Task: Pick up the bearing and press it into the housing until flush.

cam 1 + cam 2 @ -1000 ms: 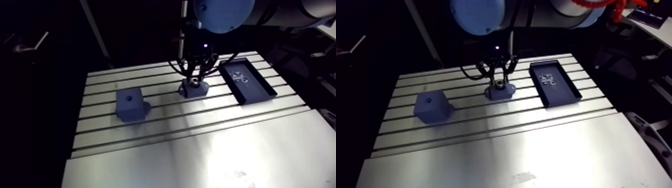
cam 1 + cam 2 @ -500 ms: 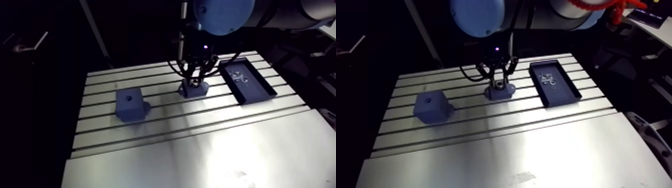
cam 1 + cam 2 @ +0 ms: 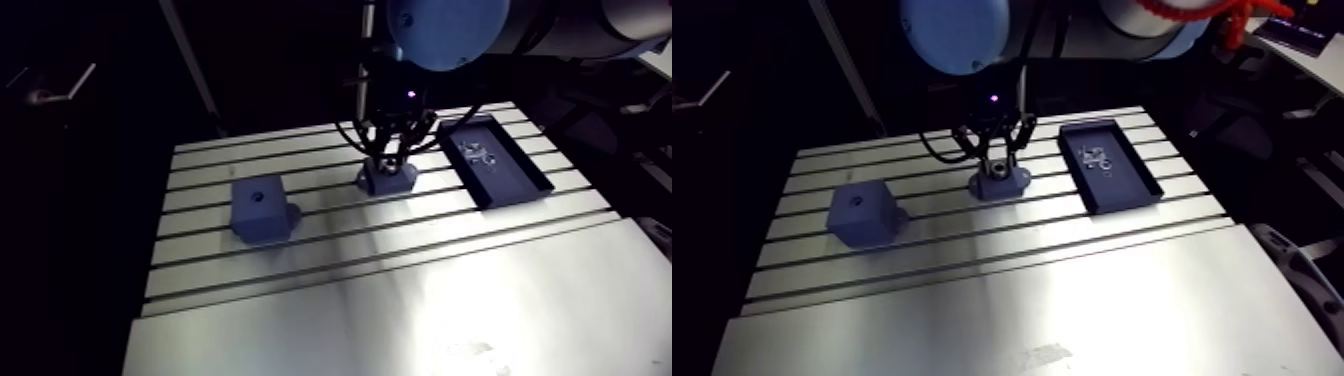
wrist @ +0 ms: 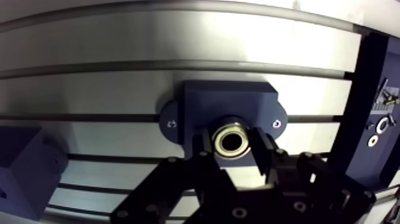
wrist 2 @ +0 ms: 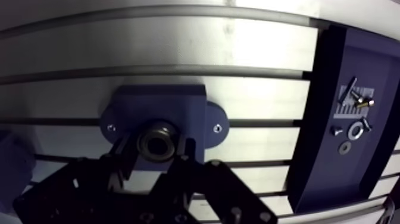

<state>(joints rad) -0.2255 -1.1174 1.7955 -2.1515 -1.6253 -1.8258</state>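
The pincer (image 4: 232, 145) pinches the bearing (image 4: 231, 140) between its two fingers, right at the bore of the dark blue housing (image 4: 229, 98). In the arm view the housing sits upper centre on the desk (image 3: 972, 300), with a dark tray (image 3: 1124, 188) to its right and a blue block (image 3: 862, 213) at left.

Dark-blue housing (image 4: 229, 102), silvery bearing (image 4: 218, 142)

Pincer (image 4: 233, 143) hides housing (image 4: 226, 104) near side, so bearing (image 5: 146, 142) seating depth is unreadable. Blue block (image 4: 24, 167) and tray (image 4: 360, 119) are cut off by the view edge. Tray's small parts (image 5: 355, 113) include screws and washers.
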